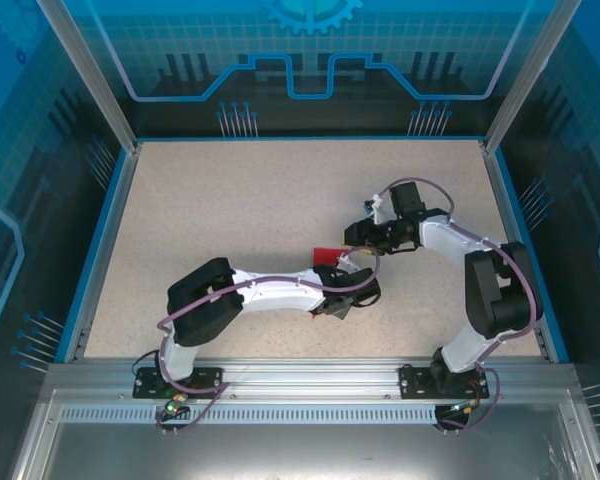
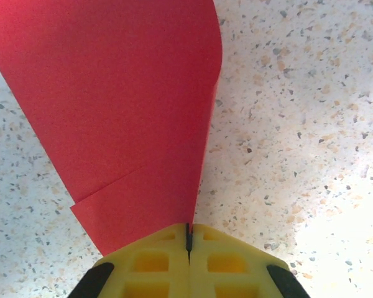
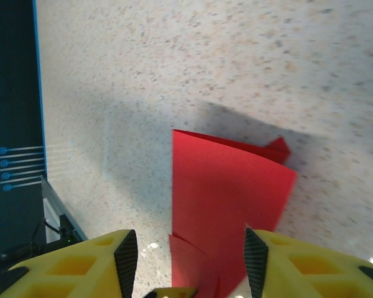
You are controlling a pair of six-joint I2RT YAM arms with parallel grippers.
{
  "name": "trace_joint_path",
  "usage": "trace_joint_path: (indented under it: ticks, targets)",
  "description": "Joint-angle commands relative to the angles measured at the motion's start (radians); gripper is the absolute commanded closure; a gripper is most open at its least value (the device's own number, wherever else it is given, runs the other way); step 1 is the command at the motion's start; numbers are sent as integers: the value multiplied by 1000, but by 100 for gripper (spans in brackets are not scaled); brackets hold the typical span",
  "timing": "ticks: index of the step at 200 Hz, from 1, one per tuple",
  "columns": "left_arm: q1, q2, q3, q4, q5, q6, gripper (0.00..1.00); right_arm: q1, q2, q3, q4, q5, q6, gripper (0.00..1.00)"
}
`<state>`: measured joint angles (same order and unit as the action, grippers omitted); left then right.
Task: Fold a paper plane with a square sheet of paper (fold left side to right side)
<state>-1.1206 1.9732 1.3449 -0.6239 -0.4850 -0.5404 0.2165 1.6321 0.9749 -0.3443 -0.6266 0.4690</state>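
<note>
The left gripper [image 2: 188, 234] is clenched on the near edge of the red sheet of paper [image 2: 124, 93], which bows up just ahead of it, seemingly to steady the fold, while the right gripper [image 3: 191, 264] hangs just above it, jaws parted, holding nothing.

I'm counting one bright red sheet of paper [image 2: 124, 93] on one speckled beige surface [image 1: 230, 200]. Two white robot arms are reaching in, left arm [image 1: 280, 288] and right arm [image 1: 480, 280], carrying two yellow-fingered hands: left hand [image 2: 188, 239], right hand [image 3: 191, 261].
</note>
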Motion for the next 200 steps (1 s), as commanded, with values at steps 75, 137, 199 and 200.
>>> trace_joint_path:
  ticks: [75, 137, 199, 200]
  targets:
    - [150, -212, -254, 412, 400, -46, 100, -85, -198, -158, -22, 92, -75, 40]
    - [253, -246, -461, 776, 639, -186, 100, -66, -196, -254, 68, 26, -80, 39]
    - [295, -230, -561, 1010, 720, -287, 100, 1, -170, -314, 173, 41, -58, 39]
    - [295, -230, -563, 1013, 721, -289, 100, 0, -170, -315, 177, 41, -56, 39]
